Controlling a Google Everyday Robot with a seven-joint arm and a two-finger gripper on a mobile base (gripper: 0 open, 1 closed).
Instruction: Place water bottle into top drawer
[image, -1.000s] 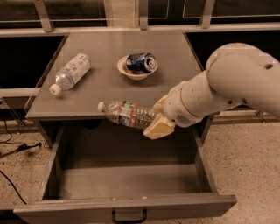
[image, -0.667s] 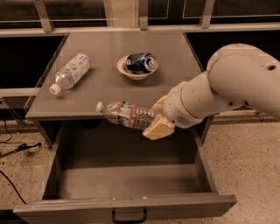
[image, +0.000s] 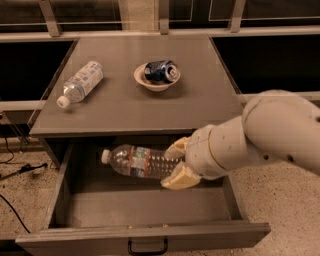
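Note:
The water bottle (image: 137, 161) is clear and ribbed with a red-and-white label band and a pale cap pointing left. It lies on its side, held inside the open top drawer (image: 145, 234), near the drawer's back. My gripper (image: 178, 163) is shut on the bottle's base end, its pale fingers (image: 180, 178) above and below it. The white arm reaches in from the right. The drawer is pulled out, with a grey front panel and a small black handle (image: 148, 247).
On the grey tabletop (image: 200, 107) a second bottle with a white and light-blue label (image: 81, 82) lies at the left. A white bowl (image: 155, 81) holds a blue can (image: 161, 71). Cables (image: 15, 170) lie on the speckled floor at the left.
The gripper has lowered the water bottle from above the drawer's back edge down into the drawer. The camera view is unchanged.

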